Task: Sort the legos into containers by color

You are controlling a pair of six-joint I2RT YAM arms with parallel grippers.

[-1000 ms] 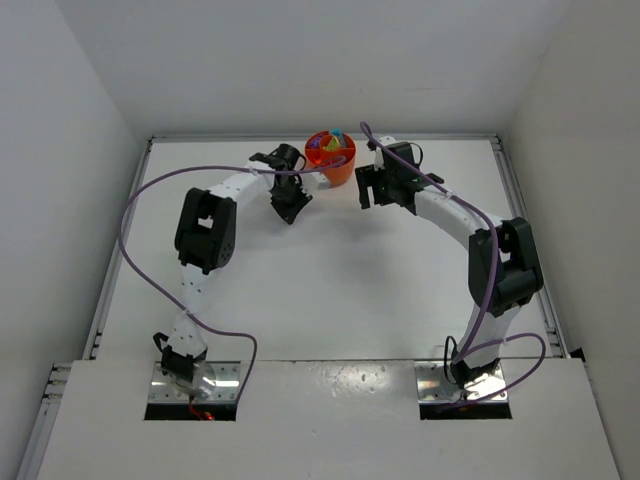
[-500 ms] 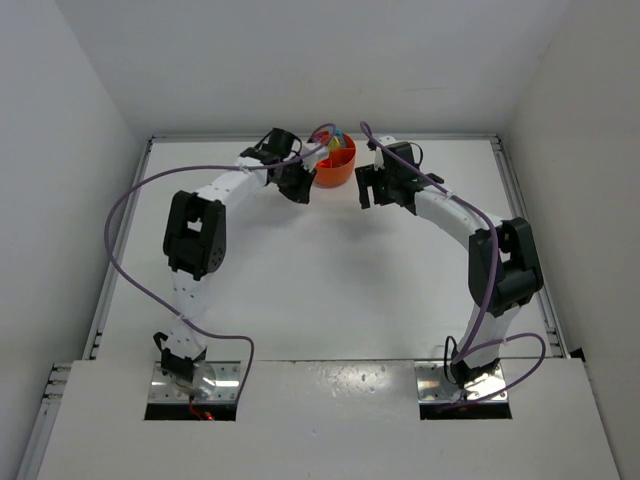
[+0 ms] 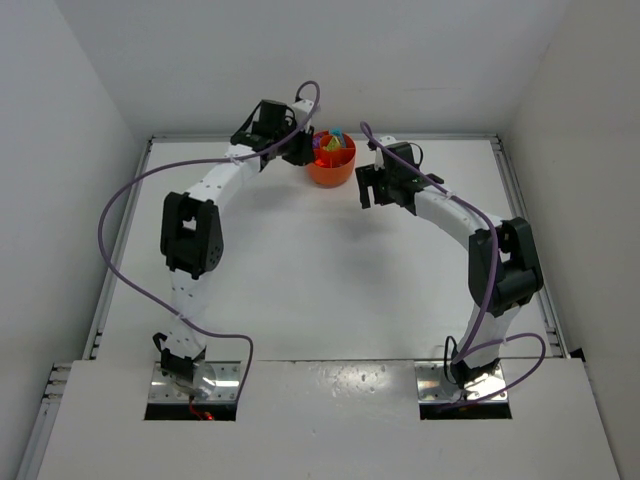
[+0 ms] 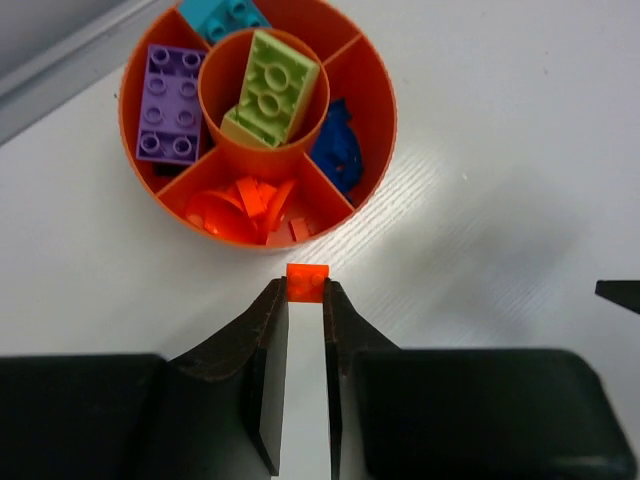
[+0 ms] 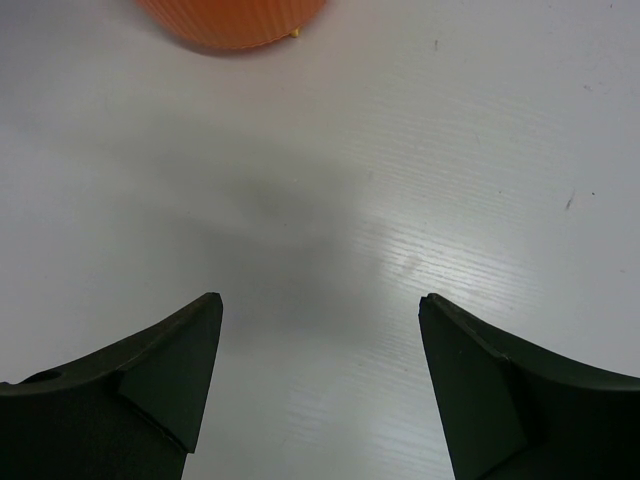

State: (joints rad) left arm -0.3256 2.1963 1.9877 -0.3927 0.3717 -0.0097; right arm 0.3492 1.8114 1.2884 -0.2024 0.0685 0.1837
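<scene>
The left hand (image 4: 305,300) is narrow, its two fingertips (image 4: 270,312) pinching a small orange square (image 4: 307,281) between them. In the left wrist view the square sits just outside the rim of the dish (image 4: 386,110), right beside the compartment that holds the other orange pieces (image 4: 250,205). It is not touching the rim.

The dish is round and bright orange, with a cup in the middle and dividers running out to the wall. A green brick (image 4: 272,88) leans tilted in the middle cup. A purple brick (image 4: 170,103) lies flat in one outer compartment with a cyan brick (image 4: 225,15) in the next one round, partly cut off by the picture's edge. Blue pieces (image 4: 335,145) fill the compartment on the other side of the cup.

From above, the dish (image 3: 331,172) stands at the far middle of the table (image 3: 300,270). The left hand (image 3: 298,150) is at its left side, the arm reaching far across the table.

The right hand (image 3: 368,187) is just near and right of the dish, apart from it. Its wrist view shows the right hand (image 5: 320,310) spread wide with nothing between the fingers, only bare white table (image 5: 420,150) below. The ribbed outer wall of the dish (image 5: 230,25) shows at the top edge of that view.
</scene>
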